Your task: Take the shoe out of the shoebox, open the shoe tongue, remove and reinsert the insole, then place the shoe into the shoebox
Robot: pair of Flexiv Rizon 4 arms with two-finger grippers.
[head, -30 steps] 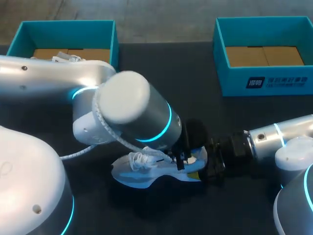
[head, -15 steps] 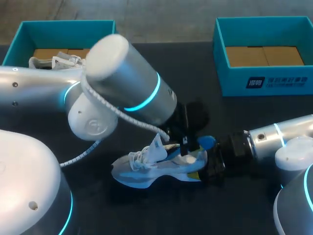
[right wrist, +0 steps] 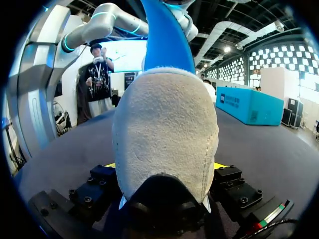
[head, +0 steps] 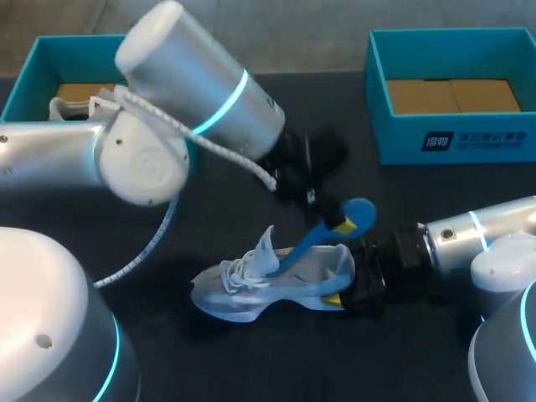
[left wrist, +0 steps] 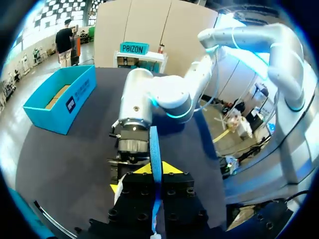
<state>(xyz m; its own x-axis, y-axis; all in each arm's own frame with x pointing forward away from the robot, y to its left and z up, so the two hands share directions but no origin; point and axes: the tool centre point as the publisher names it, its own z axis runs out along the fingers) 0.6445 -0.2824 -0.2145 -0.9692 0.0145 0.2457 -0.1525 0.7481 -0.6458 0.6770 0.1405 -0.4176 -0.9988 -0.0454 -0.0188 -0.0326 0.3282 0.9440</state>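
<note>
While the white sneaker (head: 251, 293) rests on the black table (head: 435, 201), forward of the left shoebox (head: 33, 59) and right shoebox (head: 452, 138), the right gripper (head: 350, 289) clamps its heel. Left gripper (head: 335, 219), above the shoe, pinches the blue insole (head: 311, 240); the insole's lower end sits inside the sneaker.

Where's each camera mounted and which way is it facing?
Head view: fixed above and behind the robot, looking down on the black table; left arm enters from the left, right arm from the right.
Left wrist view: on the left wrist, facing the right arm; own left gripper shows, shut on the thin blue foam insole.
Right wrist view: on the right wrist, facing the left arm; own right gripper shows, shut on the white sneaker at its heel.
Shared: all three show the insole.
</note>
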